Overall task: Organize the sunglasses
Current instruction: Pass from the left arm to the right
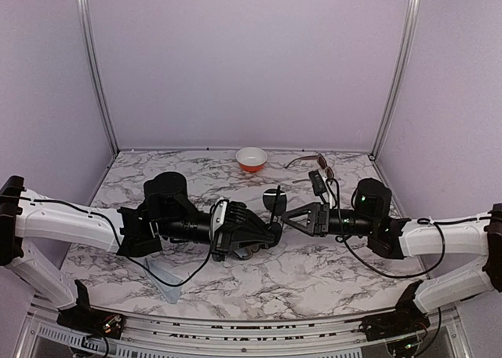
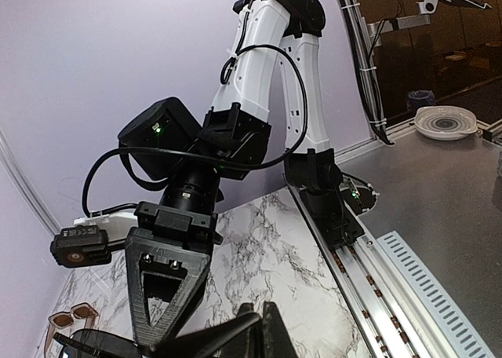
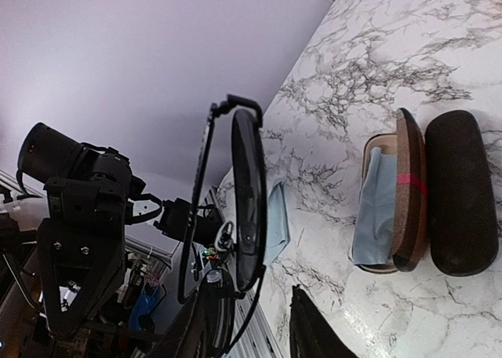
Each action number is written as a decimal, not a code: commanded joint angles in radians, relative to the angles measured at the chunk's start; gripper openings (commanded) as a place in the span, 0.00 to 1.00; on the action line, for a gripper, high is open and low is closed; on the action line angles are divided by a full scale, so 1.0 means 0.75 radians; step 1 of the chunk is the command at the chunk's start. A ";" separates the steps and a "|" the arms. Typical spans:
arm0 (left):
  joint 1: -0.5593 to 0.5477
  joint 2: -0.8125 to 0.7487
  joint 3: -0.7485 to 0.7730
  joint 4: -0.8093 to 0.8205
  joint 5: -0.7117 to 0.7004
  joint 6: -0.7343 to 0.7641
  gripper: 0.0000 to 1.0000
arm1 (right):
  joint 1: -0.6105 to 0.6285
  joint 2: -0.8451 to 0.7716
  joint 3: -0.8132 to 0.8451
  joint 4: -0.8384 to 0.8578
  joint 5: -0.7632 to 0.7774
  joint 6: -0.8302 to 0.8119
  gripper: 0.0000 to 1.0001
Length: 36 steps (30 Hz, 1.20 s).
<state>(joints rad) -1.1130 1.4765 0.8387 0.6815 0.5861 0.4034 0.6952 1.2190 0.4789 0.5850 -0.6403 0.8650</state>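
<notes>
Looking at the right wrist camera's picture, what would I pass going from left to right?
Left arm's black gripper → small black sunglasses with round dark lenses → open brown oblong case with red stripe → black oblong case.

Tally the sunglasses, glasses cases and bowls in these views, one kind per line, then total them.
Sunglasses: 2, the black pair and the brown pair
Cases: 2, the brown case with a red stripe and the black case
Bowls: 1, the orange bowl
Total: 5
</notes>
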 commanded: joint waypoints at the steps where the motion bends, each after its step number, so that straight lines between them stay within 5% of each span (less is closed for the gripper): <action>1: -0.006 -0.018 0.041 0.012 0.018 -0.008 0.00 | 0.006 0.042 0.060 0.125 -0.040 0.033 0.32; 21: -0.009 0.008 0.054 0.014 -0.032 -0.023 0.00 | 0.036 0.053 0.078 0.156 -0.061 -0.007 0.02; 27: -0.009 -0.003 0.038 0.014 -0.069 -0.036 0.39 | 0.036 0.003 0.141 -0.050 -0.010 -0.116 0.00; 36: -0.011 -0.138 -0.083 0.016 -0.232 -0.038 0.70 | -0.007 -0.061 0.241 -0.265 0.056 -0.219 0.00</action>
<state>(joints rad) -1.1160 1.4509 0.8211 0.6827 0.4782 0.3664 0.7071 1.2003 0.5880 0.4789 -0.6258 0.7559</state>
